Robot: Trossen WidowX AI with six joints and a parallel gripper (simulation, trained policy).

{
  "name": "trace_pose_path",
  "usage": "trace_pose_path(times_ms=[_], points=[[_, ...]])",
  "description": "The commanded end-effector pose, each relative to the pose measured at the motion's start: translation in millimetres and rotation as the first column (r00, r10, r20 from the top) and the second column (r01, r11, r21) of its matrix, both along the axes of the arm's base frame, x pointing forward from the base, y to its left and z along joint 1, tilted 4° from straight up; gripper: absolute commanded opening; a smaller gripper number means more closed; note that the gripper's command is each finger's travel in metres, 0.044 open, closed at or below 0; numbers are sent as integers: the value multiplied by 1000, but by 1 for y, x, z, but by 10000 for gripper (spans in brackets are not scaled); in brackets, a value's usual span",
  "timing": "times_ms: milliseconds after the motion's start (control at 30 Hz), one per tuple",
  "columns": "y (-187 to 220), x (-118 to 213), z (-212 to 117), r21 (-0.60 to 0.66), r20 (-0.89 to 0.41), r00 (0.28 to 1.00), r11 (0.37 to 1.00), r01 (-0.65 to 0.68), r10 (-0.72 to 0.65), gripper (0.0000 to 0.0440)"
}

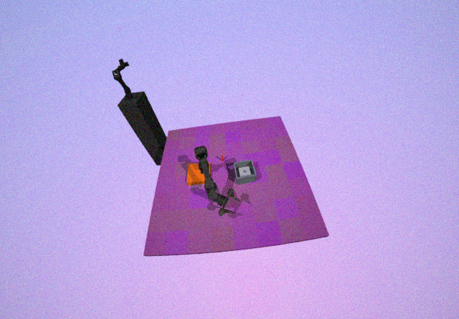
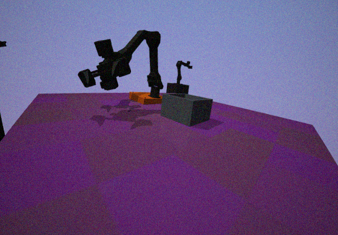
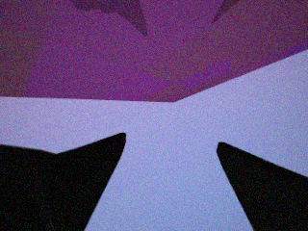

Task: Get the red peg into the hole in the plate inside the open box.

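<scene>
The small red peg [image 1: 221, 158] is on the table between the orange base and the box, toward the far side in the top view. It does not show in the exterior view or the wrist view. The grey open box [image 1: 251, 179] [image 2: 176, 109] stands to its right. A pale plate [image 1: 241, 174] with a small dark hole lies at the box bottom, with no peg in it. My gripper [image 1: 234, 204] [image 2: 97, 82] [image 3: 170, 141] is open and empty. It is raised above the table, away from both peg and box, on the near side in the top view.
The arm stands on an orange base [image 1: 194, 175] [image 2: 138, 97] left of the box. A tall black block [image 1: 143, 125] [image 2: 174, 87] with another small arm stands beyond the table edge. The wrist view shows the table's edge [image 3: 87, 95] and shadows.
</scene>
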State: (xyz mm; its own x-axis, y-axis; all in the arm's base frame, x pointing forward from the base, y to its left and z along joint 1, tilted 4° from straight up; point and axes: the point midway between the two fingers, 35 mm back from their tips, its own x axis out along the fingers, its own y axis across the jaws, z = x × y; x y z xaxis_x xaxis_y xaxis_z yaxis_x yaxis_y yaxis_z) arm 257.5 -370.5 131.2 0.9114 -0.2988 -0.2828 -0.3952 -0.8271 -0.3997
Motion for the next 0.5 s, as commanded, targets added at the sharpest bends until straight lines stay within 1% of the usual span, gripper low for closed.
trace_pose_path(times_ms=[0,67,133,267,467], points=[[-1,4,8,-4,14,1000,1000,4,-4,420],[-1,15,22,13,43,999,1000,11,-12,440],[4,29,38,54,74,997,998,18,-22,440],[23,59,70,180,138,989,983,23,-49,439],[61,92,108,373,203,975,928,10,-93,435]])
